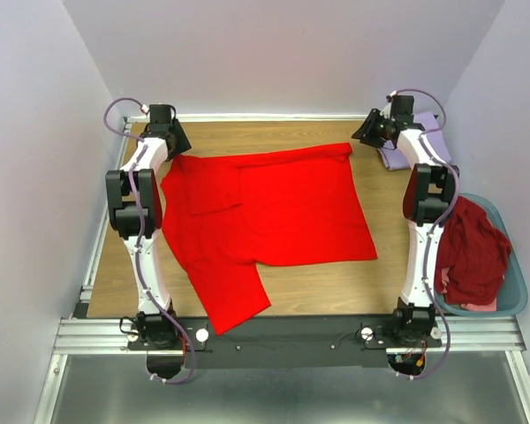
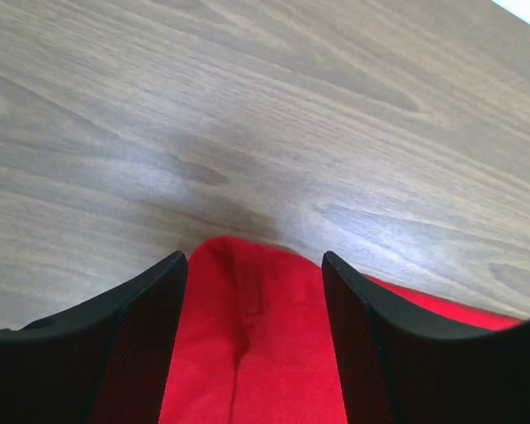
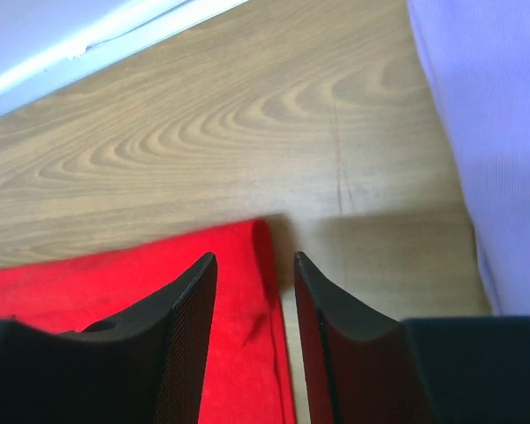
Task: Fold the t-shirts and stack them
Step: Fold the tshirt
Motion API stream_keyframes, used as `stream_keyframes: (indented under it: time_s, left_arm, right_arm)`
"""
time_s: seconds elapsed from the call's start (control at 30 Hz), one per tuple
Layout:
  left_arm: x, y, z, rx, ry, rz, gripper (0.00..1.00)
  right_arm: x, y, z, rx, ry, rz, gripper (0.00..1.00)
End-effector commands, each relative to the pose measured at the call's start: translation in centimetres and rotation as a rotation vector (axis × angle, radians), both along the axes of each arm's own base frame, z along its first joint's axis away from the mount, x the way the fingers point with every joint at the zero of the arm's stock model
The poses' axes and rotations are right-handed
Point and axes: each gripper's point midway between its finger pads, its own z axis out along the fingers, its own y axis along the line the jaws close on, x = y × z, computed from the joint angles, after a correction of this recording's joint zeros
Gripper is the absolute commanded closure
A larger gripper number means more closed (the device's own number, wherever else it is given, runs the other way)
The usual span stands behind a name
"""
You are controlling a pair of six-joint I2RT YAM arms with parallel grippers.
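While bright red soft cloth t-shirt [image 1: 274, 208] lay spread on wooden bench [image 1: 336, 291], left fingers [image 2: 132, 327] wide, right fingers [image 3: 181, 336] narrower, both unclosed, straddled far corners. Best: pinch deep, close evenly, lift together.

Read as a robotics lab test cell, not a home or shop. Boxed in by plain pale partition walls [image 1: 283, 53] standing at the left, far and right edges of a wood-grain tabletop [image 1: 336, 287]. Edged along the near side with slotted aluminium rail [image 1: 93, 334]. Fitted with two white-and-black arms, left arm [image 1: 146, 238] and right arm [image 1: 421, 256], bolted to that rail by the near-left and near-right corners. Strung with exposed cables [image 1: 115, 110] looping off the arms. Floored in front of the rail with bare sheet metal [image 1: 274, 393]. Carried household items such as a red t-shirt [image 1: 283, 208] on the tabletop, a teal basket [image 1: 516, 291] off the right edge.
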Motion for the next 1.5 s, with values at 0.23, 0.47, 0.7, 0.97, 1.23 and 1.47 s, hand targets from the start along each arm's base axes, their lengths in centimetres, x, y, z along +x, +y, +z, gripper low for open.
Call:
stream_keyframes:
  time_s: [0.23, 0.47, 0.7, 0.97, 1.23, 1.47]
  left_arm:
    - [-11.2, -3.1, 6.3, -0.019, -0.048, -0.002, 0.37]
    - [-21.7, -10.7, 1.5, -0.06, 0.078, -0.175, 0.4]
    - [-29.9, -13.7, -4.0, -0.197, 0.204, -0.17, 0.44]
    - [-35.5, -14.4, -4.9, -0.343, 0.27, -0.121, 0.46]
    - [-29.6, -9.3, 3.9, -0.16, 0.021, 0.016, 0.46]
    - [-23.2, -4.1, 3.3, 0.014, 0.063, 0.062, 0.46]
  right_arm:
    - [-14.5, 5.4, 1.1, -0.171, 0.113, 0.09, 0.54]
    - [-24.7, 7.9, -1.7, -0.171, 0.226, 0.17, 0.57]
    - [-31.2, 7.8, -3.8, -0.131, 0.312, 0.154, 0.57]
    - [-38.5, 7.4, -5.6, -0.055, 0.445, 0.111, 0.57]
    - [-35.0, 8.0, 1.2, -0.048, 0.225, 0.13, 0.57]
    - [-27.5, 8.1, 5.1, -0.116, 0.109, 0.117, 0.57]
